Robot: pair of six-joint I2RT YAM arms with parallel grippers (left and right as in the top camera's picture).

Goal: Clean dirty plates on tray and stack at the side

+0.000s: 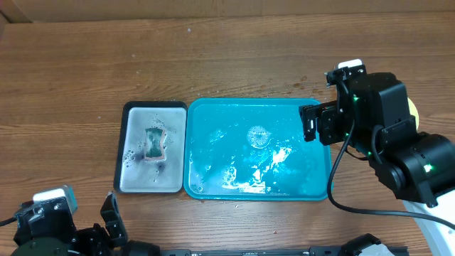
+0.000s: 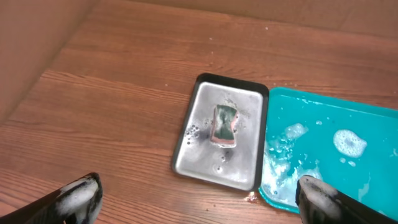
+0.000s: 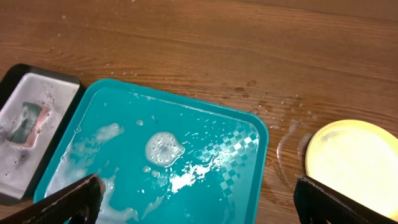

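The tray [image 1: 213, 124] was teal-blue, faintly checkered at one corner, with white foam [image 3: 163, 148]. The smaller tray [image 1: 135, 178] was grey, rimmed black. The sponge [image 1: 153, 144] was green and pink. The plate [image 3: 351, 158] was yellow-green rimmed. The table [image 1: 213, 57] was brown wood-grain.

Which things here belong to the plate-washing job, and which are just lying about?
Job: teal tray, soapy, no plates on it; yellow-rimmed plate beside it; sponge.
Lying about: small grey tray under the sponge; water splashes by the plate.
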